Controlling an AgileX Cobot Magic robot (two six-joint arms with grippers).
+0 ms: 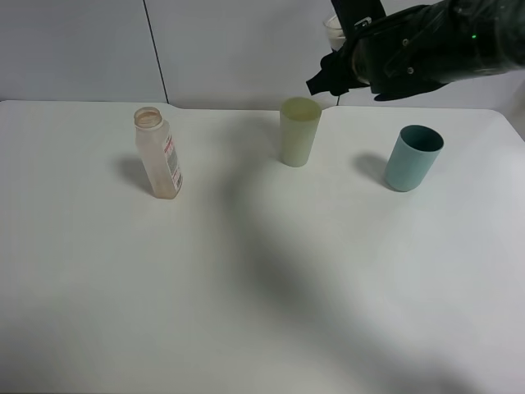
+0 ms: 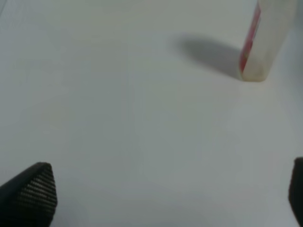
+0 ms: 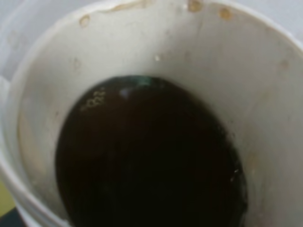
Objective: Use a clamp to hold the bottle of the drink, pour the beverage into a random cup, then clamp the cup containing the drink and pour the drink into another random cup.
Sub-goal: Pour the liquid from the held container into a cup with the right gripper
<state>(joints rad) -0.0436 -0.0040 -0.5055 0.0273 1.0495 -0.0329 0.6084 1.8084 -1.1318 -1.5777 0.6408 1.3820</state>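
right arm (image 1: 426,49) raised, jaws pinching cup (image 3: 156,118) (above tumbler (image 1: 299,131)) | left jaws spread

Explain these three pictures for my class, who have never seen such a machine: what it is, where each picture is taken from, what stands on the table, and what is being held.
This is a robot with two arms. One picture looks down from a high camera; the other two come from cameras on the arms' wrists.

On the white table stand a small clear bottle, a tall yellow-green cup and a teal cup.

The right gripper holds a white-rimmed cup in the air behind the yellow-green one. Its wrist camera looks straight into that cup, at the dark brown drink.

The left gripper is open and holds nothing; both fingers show, above the table near the bottle.
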